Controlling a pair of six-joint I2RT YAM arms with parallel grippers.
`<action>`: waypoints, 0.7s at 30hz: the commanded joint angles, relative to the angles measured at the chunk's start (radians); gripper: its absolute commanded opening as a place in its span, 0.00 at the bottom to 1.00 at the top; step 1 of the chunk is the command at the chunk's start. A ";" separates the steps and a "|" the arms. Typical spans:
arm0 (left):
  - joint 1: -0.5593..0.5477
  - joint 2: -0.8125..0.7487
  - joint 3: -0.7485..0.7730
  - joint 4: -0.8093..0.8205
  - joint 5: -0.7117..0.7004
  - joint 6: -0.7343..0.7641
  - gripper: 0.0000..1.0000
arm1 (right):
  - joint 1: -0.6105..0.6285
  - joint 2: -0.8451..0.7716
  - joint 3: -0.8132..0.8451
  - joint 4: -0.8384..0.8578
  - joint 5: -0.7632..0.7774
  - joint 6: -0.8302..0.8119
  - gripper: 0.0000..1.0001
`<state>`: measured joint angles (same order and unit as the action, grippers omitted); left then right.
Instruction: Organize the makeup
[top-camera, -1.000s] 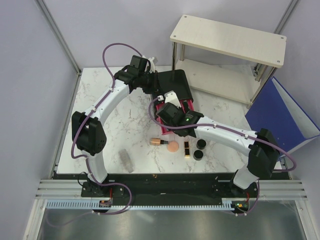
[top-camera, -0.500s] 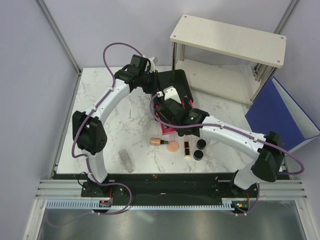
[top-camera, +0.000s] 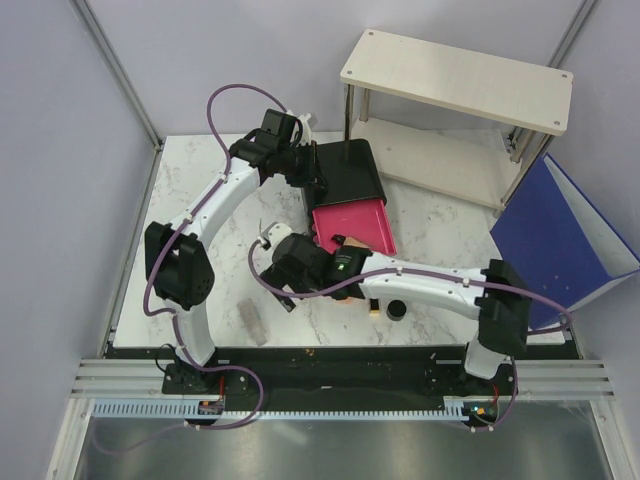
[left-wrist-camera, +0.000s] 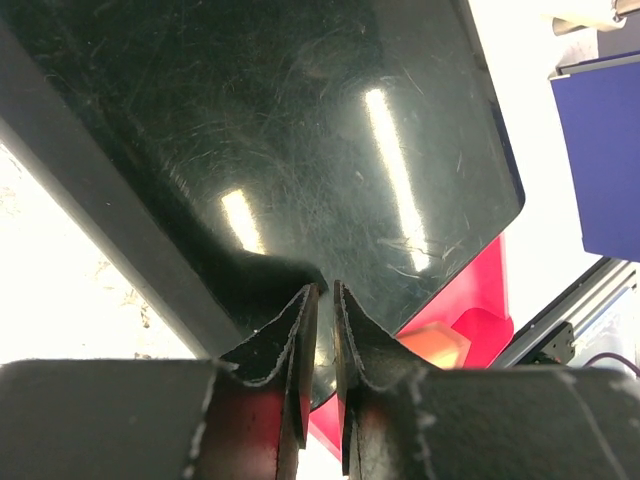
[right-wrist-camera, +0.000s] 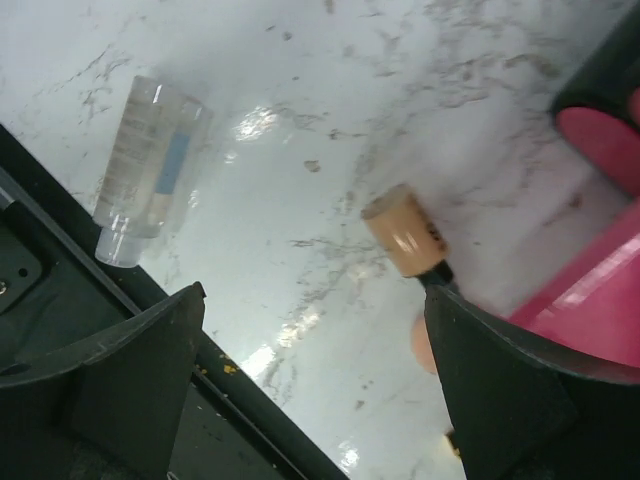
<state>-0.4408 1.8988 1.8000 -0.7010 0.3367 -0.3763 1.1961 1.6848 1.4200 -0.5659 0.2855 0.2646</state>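
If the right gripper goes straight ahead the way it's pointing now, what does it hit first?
Most likely the bare marble table. The open right gripper aims between the clear tube and the tan bottle, lined up with neither. Depth is hard to judge from the wrist view.

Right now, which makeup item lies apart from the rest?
The clear tube: it lies alone on the left, near the table's front edge. The tan bottle and black jar sit further right, by the pink drawer.
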 joint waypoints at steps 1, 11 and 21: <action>0.005 0.068 -0.056 -0.247 -0.131 0.099 0.22 | 0.000 0.116 0.068 0.081 -0.236 0.033 0.98; 0.005 0.063 -0.044 -0.279 -0.150 0.112 0.23 | 0.002 0.386 0.302 0.092 -0.440 0.065 0.98; 0.005 0.068 -0.054 -0.285 -0.157 0.122 0.23 | 0.005 0.507 0.356 0.089 -0.539 0.093 0.97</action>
<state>-0.4408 1.8908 1.8122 -0.7429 0.2924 -0.3374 1.1950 2.1517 1.7393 -0.4858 -0.1955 0.3309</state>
